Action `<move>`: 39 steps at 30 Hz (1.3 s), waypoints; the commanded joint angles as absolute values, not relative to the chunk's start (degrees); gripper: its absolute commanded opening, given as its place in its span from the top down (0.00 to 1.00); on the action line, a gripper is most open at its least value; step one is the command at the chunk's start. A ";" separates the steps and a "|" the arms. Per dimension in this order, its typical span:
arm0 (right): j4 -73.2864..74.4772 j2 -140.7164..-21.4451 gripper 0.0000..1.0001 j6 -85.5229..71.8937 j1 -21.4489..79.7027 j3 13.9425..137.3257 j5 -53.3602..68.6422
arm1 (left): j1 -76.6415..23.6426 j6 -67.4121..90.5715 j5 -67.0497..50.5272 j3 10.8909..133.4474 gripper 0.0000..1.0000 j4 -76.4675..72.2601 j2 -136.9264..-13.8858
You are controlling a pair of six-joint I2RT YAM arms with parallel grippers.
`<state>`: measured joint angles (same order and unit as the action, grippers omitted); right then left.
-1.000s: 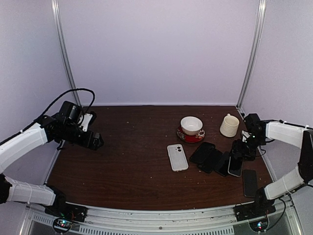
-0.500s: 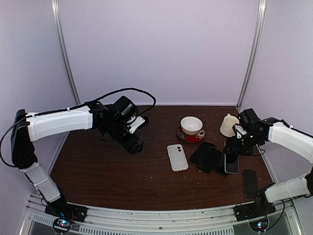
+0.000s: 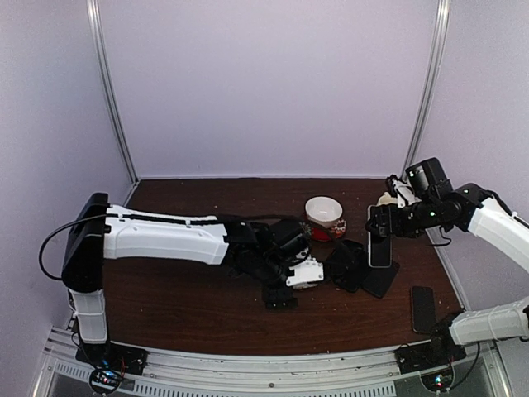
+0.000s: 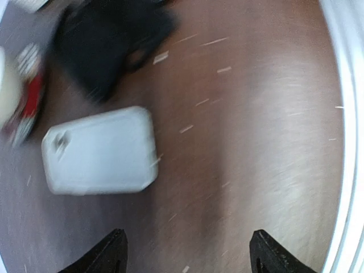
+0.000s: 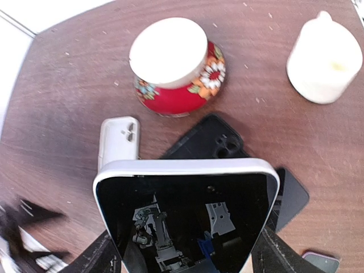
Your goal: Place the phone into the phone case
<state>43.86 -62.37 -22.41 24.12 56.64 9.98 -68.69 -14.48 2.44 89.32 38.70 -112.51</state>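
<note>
Phone (image 5: 185, 210) gripped by right hand (image 5: 187, 259); left hand (image 4: 185, 256) open near white case (image 4: 99, 151). Pin case, align camera corner, lower flat.

A: Top external?
B: Fixed, high behind the near edge of the table (image 3: 190, 306), looking down and forward; bowl (image 3: 323, 212) sits right of centre, far off
A: Left wrist?
B: Low, aimed almost straight down, blurred; bowl clipped at its left edge, white case (image 4: 99, 151) just beside the bowl, close up
A: Right wrist?
B: Higher up, tilted down at the bowl from its near side; phone (image 5: 187, 216) right at the lens covers the bottom
A: Overlap?
B: Both wrists catch bowl and white case; top has the bowl too
</note>
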 commanded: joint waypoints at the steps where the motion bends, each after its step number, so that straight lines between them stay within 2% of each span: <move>1: 43.47 -64.19 0.46 -22.37 24.52 61.19 12.56 | -67.22 -27.64 -8.34 87.53 0.21 25.71 -117.54; 6: 44.89 -64.20 0.46 -23.52 24.52 60.20 10.58 | -66.07 -27.70 -6.22 97.24 0.20 28.89 -127.03; 15: 43.74 -62.49 0.46 -26.21 24.61 57.79 10.78 | -62.76 -27.19 -11.38 97.38 0.24 30.49 -127.34; 17: 44.32 -62.49 0.46 -26.68 24.69 58.35 10.33 | -62.70 -26.03 -12.61 98.71 0.30 33.44 -128.34; 19: 44.85 -62.36 0.46 -27.08 24.70 59.12 10.08 | -62.73 -24.30 -13.77 99.12 0.41 34.87 -128.92; 22: 45.12 -61.99 0.46 -27.60 24.83 59.67 9.66 | -62.75 -23.37 -15.47 98.75 0.63 35.39 -129.67; 25: 45.50 -61.72 0.46 -28.56 25.15 59.68 8.98 | -62.83 -22.82 -16.70 97.91 0.91 36.94 -129.14; 27: 45.58 -61.66 0.46 -29.05 25.88 59.72 8.22 | -62.85 -21.70 -17.11 96.05 1.00 36.92 -127.51; 39: 48.22 -66.58 0.46 -33.58 36.23 65.15 -3.24 | -69.00 0.72 -13.23 80.51 1.00 32.87 -114.80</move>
